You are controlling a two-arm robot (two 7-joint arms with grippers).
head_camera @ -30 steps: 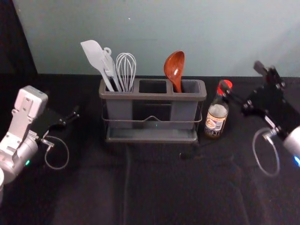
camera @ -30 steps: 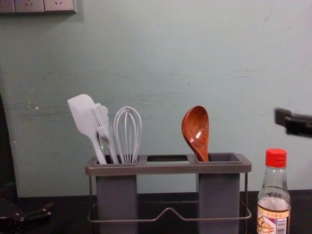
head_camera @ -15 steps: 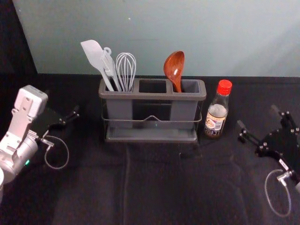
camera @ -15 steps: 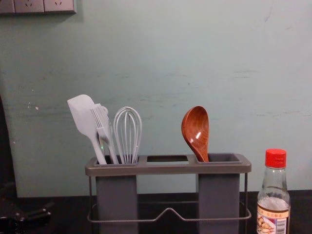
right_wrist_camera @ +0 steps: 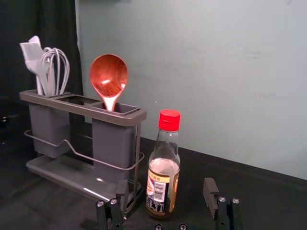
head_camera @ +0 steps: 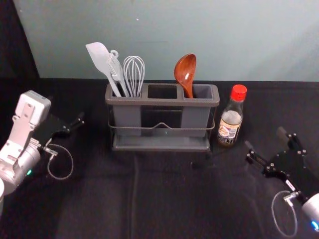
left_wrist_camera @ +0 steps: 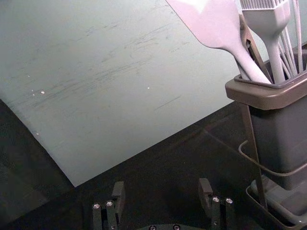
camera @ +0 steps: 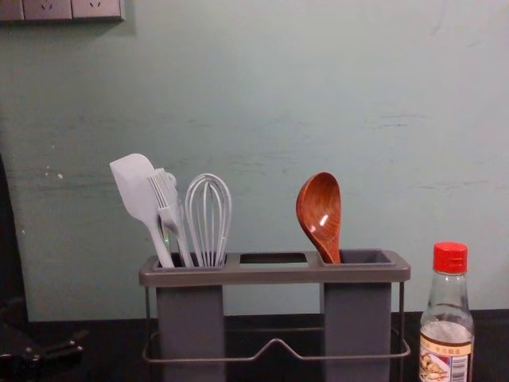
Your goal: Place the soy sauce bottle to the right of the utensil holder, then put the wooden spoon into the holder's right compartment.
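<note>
Black creased cloth (head_camera: 164,199), grey-green wall (head_camera: 164,30) behind, right gripper (head_camera: 265,139) at right, left gripper (head_camera: 66,109) at left, both with fingers spread

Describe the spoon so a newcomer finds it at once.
Find the dark grey holder, against the pale wall. The spoon stands in its right compartment, bowl up. It's glossy reddish-brown wood; the tools in the left compartment are all pale.
</note>
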